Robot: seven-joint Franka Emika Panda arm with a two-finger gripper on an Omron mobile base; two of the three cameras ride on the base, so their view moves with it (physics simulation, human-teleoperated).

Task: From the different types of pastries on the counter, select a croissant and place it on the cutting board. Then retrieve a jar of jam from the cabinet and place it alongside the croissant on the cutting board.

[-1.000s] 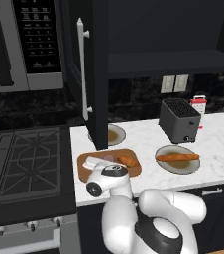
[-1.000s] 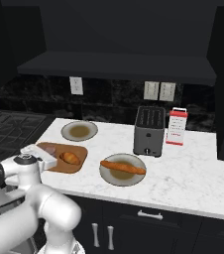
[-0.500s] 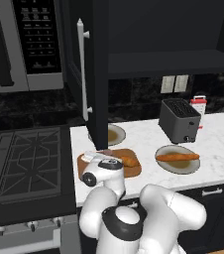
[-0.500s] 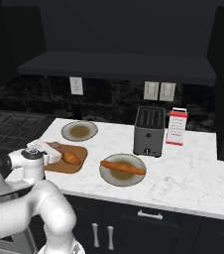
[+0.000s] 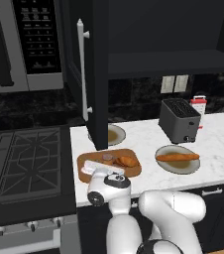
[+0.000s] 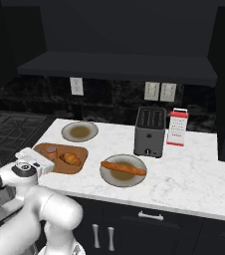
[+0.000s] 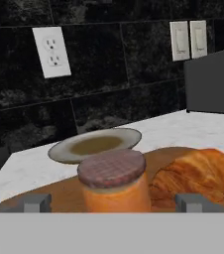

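Your gripper [image 7: 112, 204] is released, fingertips apart either side of the jar of jam [image 7: 115, 181]. Jar stands upright on the cutting board [image 5: 134, 171], just beside the croissant [image 7: 203, 174].

At bottom of the hand view, I see the jar of jam [image 7: 115, 183] cut off; the croissant [image 7: 203, 176] perhaps runs past the right edge.

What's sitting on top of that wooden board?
On the cutting board stand a jar of jam and a croissant, side by side. The board's near end is covered by the robot's hand, so anything there is hidden.
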